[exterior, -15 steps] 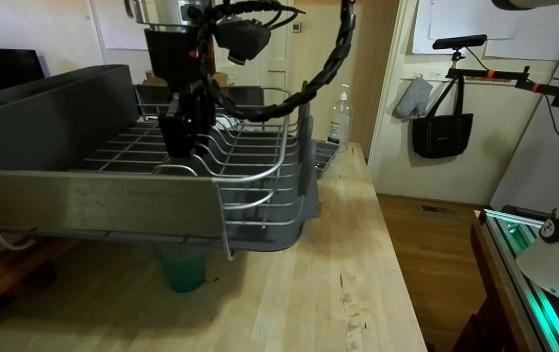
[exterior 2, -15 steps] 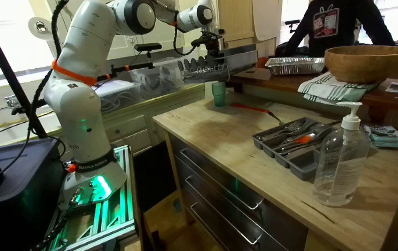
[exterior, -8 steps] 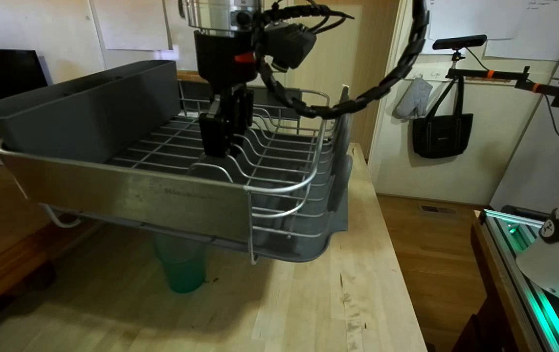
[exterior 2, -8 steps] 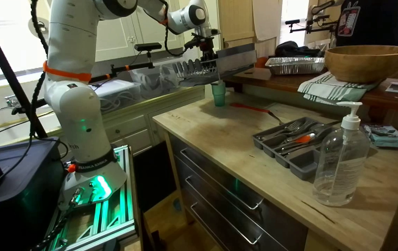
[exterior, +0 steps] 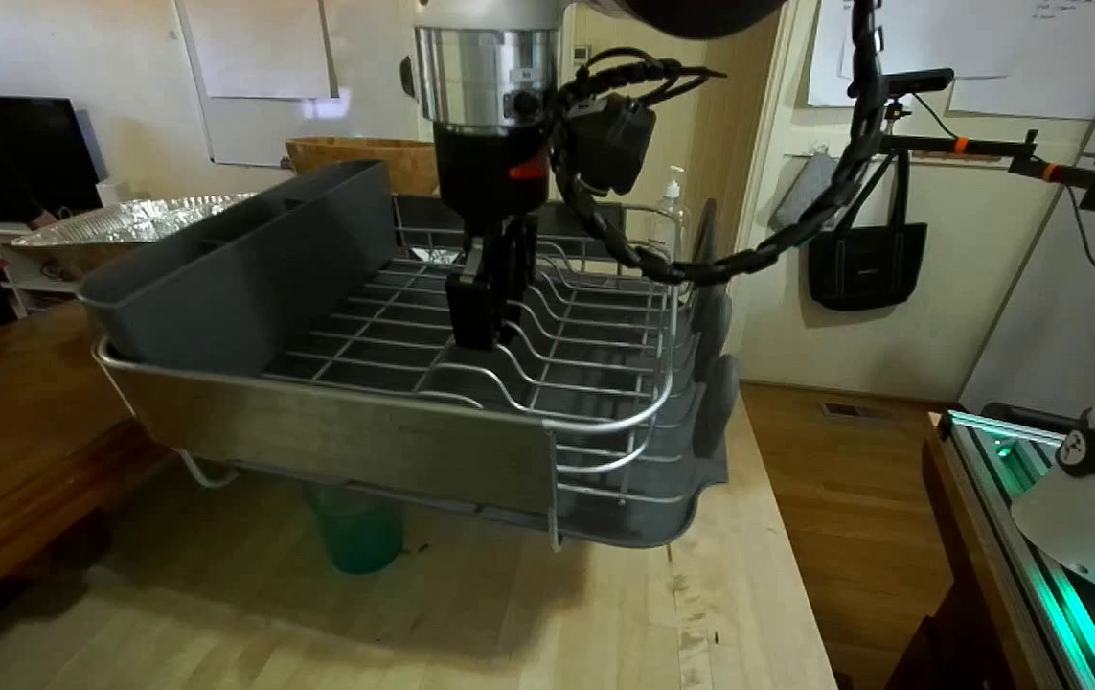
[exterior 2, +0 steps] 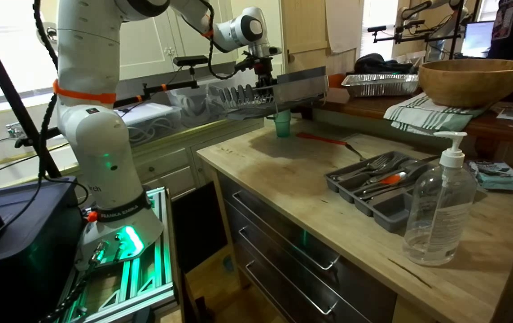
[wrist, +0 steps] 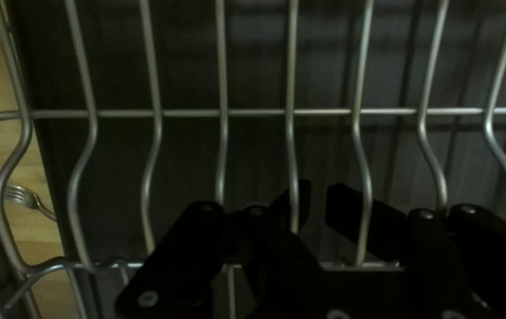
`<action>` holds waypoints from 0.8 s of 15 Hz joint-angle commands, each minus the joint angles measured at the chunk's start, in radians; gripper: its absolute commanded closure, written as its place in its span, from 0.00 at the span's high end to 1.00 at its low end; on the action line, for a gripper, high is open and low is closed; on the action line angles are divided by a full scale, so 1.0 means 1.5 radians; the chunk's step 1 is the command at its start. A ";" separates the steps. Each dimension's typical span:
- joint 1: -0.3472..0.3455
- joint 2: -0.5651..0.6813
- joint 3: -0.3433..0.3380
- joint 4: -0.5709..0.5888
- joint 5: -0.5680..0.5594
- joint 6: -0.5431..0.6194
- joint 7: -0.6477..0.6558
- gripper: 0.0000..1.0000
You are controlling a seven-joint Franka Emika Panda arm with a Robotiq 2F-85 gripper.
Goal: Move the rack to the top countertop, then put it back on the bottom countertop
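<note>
Likely carrying rack (exterior: 365, 436), direction unclear | pincer (wrist: 318, 203) clenched on it | load tilted above lower tabletop (exterior: 643, 623) | level gently, swing clear of cup (exterior: 361, 539) before lowering

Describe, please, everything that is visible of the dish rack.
The dish rack has silver wires, a metal-looking panel, a dark grey tray below, a grey bin along one end and grey tabs along the opposite one. The gripper, shut among its inner wires, holds it above the pale counter, seemingly tilted, bin end higher. A green cup stands beneath; I cannot tell if it touches.
</note>
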 commanded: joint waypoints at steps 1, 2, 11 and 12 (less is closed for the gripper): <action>-0.016 -0.090 0.000 -0.074 -0.022 -0.013 0.023 0.05; -0.019 -0.110 -0.002 -0.106 -0.027 0.008 0.036 0.05; -0.085 -0.301 0.012 -0.334 -0.027 0.079 0.144 0.05; -0.093 -0.323 0.014 -0.357 -0.025 0.087 0.155 0.05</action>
